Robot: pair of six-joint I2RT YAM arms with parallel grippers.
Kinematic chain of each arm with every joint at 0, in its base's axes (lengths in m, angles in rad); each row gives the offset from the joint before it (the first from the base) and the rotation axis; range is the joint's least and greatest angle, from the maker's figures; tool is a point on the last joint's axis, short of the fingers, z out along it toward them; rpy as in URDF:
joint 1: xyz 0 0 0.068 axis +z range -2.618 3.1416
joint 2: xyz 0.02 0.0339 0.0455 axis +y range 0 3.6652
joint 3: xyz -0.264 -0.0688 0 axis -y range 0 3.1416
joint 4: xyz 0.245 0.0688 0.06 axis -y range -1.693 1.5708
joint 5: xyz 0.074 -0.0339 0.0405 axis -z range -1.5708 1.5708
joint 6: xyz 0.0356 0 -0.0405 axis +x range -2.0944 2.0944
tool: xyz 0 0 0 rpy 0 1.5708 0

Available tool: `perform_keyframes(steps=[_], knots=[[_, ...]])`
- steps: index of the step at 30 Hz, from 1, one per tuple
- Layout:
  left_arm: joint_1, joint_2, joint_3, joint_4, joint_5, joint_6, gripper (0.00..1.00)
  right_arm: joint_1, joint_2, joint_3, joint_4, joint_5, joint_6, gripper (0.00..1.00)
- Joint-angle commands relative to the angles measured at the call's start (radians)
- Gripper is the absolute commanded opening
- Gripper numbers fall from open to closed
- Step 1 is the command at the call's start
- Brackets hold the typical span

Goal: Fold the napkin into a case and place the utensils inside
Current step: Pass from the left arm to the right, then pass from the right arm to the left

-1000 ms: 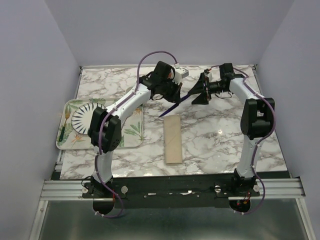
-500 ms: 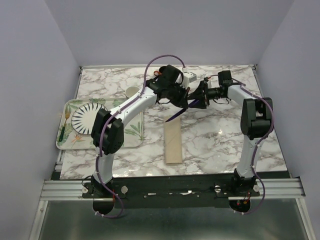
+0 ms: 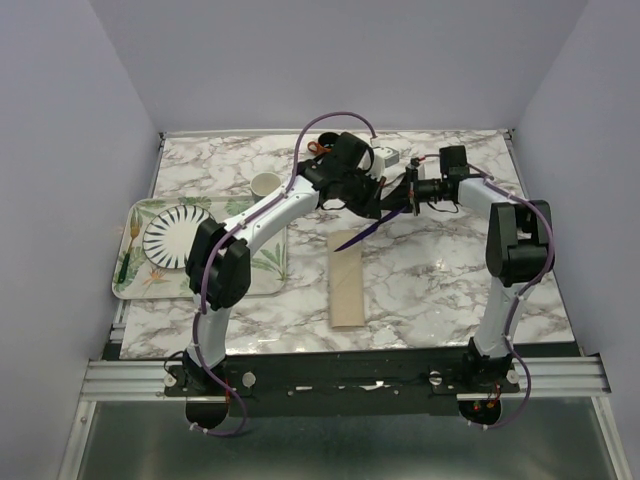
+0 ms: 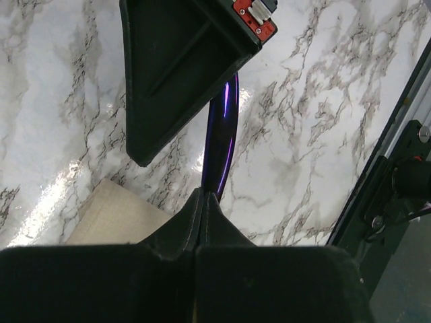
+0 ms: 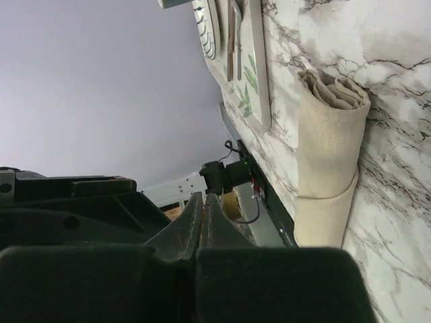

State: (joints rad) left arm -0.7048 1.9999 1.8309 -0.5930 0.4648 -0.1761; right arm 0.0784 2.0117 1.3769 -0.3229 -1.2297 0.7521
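Note:
The napkin lies folded as a narrow beige case (image 3: 347, 285) mid-table, also seen in the left wrist view (image 4: 114, 215) and the right wrist view (image 5: 330, 134). Above its far end hangs the slim dark purple knife (image 3: 358, 235), slanting down to the left. My left gripper (image 3: 383, 203) is shut near the middle of the knife (image 4: 222, 141). One end of the knife runs under my right gripper (image 3: 403, 200), whose jaws stand pressed together (image 5: 205, 196), apparently pinching it. Slim utensils (image 5: 232, 37) lie on the tray; I cannot tell which is the fork.
A leaf-printed tray (image 3: 270, 285) with a striped round plate (image 3: 178, 237) sits at the left. A small beige cup (image 3: 265, 183) stands behind it. Both arms meet over the far middle of the marble table.
The left arm carried the knife to the right, up to the right gripper. The right gripper's jaws went from wide open to shut around the knife.

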Motion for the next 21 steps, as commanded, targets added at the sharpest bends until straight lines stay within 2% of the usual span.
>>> perform_keyframes(steps=[1, 2, 3, 5, 6, 7, 9, 11, 12, 17, 21], knots=[[0.004, -0.026, 0.015, -0.002, 0.044, 0.033, 0.1, -0.002, -0.063, -0.024, 0.036, -0.025, 0.004, 0.01], [0.008, -0.039, 0.007, -0.005, 0.075, 0.053, 0.2, -0.002, -0.064, -0.021, 0.035, -0.036, 0.001, 0.01], [0.016, -0.08, -0.022, 0.001, 0.092, 0.093, 0.43, -0.005, -0.064, -0.019, 0.033, -0.053, -0.002, 0.01], [0.073, -0.14, -0.086, 0.083, 0.121, 0.116, 0.61, -0.011, -0.076, -0.022, 0.024, -0.082, -0.031, 0.0], [0.105, -0.192, -0.146, 0.117, 0.171, 0.133, 0.78, -0.012, -0.083, -0.025, 0.016, -0.094, -0.043, 0.0], [0.135, -0.213, -0.165, 0.142, 0.185, 0.138, 0.87, -0.012, -0.093, -0.027, 0.012, -0.118, -0.078, 0.01], [0.205, -0.222, -0.15, 0.141, 0.167, 0.144, 0.92, -0.012, -0.131, -0.032, -0.019, -0.117, -0.121, 0.0], [0.214, -0.204, -0.087, 0.002, 0.167, 0.203, 0.91, -0.012, -0.181, -0.03, -0.047, -0.061, -0.194, 0.01], [0.205, -0.199, -0.053, -0.033, 0.167, 0.211, 0.87, -0.012, -0.198, -0.033, -0.063, -0.038, -0.209, 0.01], [0.122, -0.265, -0.169, -0.044, 0.227, 0.243, 0.83, -0.012, -0.261, -0.036, -0.061, 0.053, -0.223, 0.01], [0.085, -0.27, -0.214, -0.033, 0.27, 0.262, 0.88, -0.014, -0.301, -0.032, -0.062, 0.064, -0.229, 0.01]])
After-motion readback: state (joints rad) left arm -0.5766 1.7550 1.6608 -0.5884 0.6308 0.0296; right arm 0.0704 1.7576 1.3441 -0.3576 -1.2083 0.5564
